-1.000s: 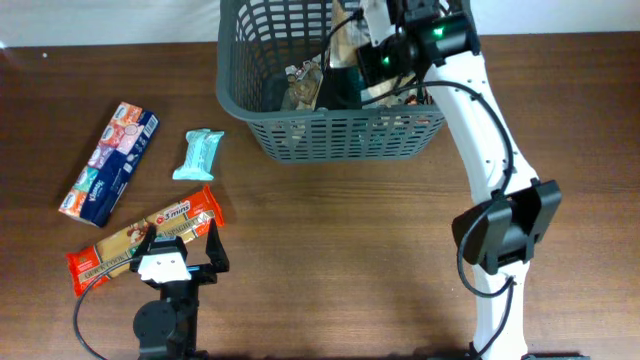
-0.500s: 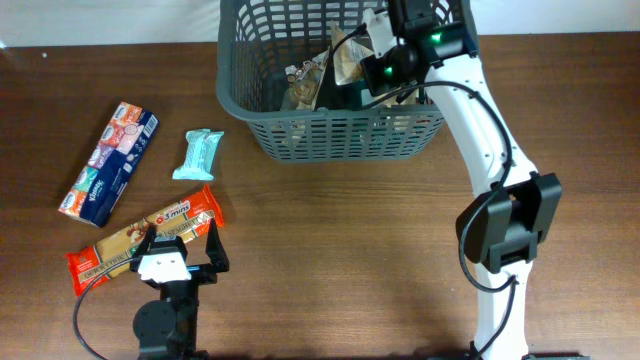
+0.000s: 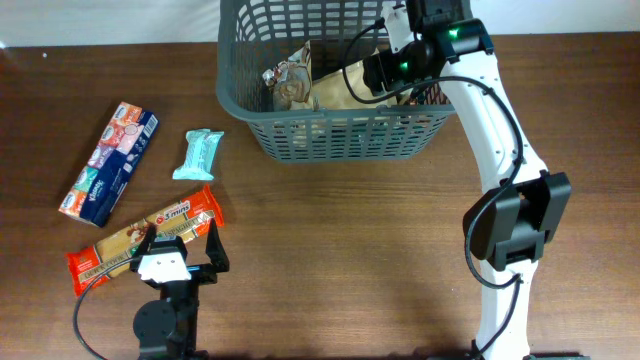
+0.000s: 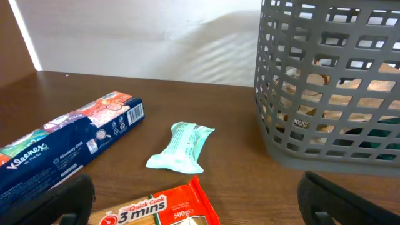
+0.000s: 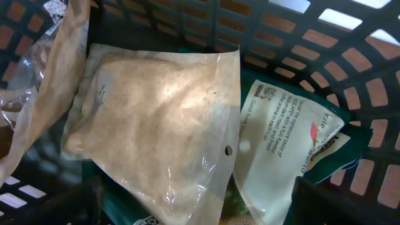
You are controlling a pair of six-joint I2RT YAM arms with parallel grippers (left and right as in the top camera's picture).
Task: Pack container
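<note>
Black fingers of the right gripper show blurred at the two lower corners of the wrist view. They stand wide apart with nothing between them. The gripper hangs inside the basket, near its right side in the overhead view.

Directly under it lies a pale brown paper-like bag, loose on top of the heap. Its right edge overlaps a white and green packet that leans toward the slotted wall. At the left a brown crinkled bag stands on edge against the pale one. Something dark green shows beneath them, but what it is cannot be told.

The dark grey basket sits at the far middle of the table, its solid base on the wood.

The left gripper is low at the near left of the table, well apart from the basket. Its jaws are spread wide and empty, and both fingers sit at the edges of its wrist view. It stands over the near end of an orange pack marked "3 mins", which lies flat and askew.

Beyond that pack lies a mint bar. Left of the bar lies a blue Kleenex pack, also askew. All three rest on the table, outside the basket.
</note>
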